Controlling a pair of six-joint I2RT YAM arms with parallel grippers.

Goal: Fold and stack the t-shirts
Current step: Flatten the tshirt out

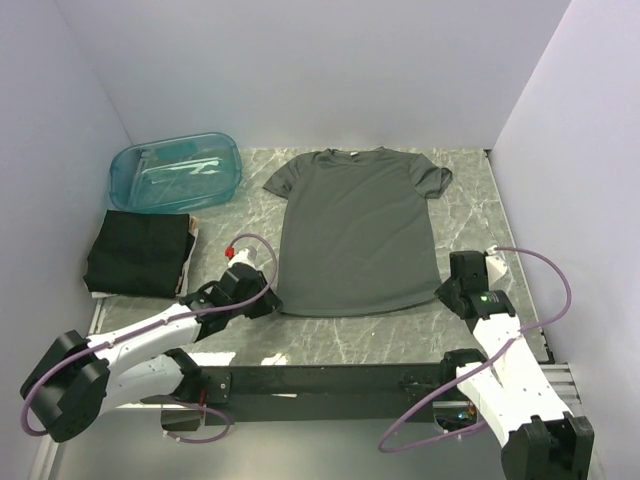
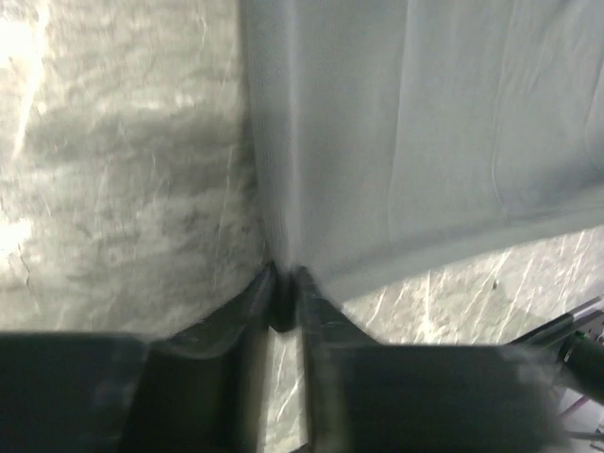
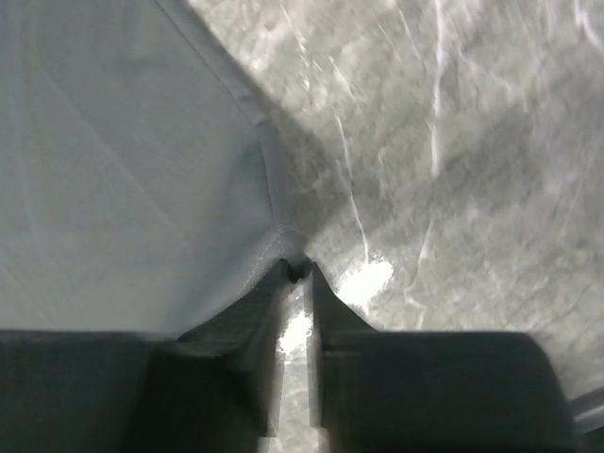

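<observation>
A grey t-shirt [image 1: 355,225] lies spread flat on the marble table, neck toward the back wall. My left gripper [image 1: 268,298] is shut on the t-shirt's near left hem corner; in the left wrist view the fabric [image 2: 425,142] runs into the closed tips of the left gripper [image 2: 285,276]. My right gripper [image 1: 447,292] is shut on the near right hem corner; in the right wrist view the right gripper [image 3: 298,266] pinches the corner of the fabric [image 3: 123,179]. A folded black t-shirt [image 1: 140,252] lies at the left edge of the table.
A translucent teal tub [image 1: 176,172] stands at the back left, behind the folded shirt. White walls close in the table on three sides. Bare marble [image 1: 340,340] runs between the hem and the arm bases.
</observation>
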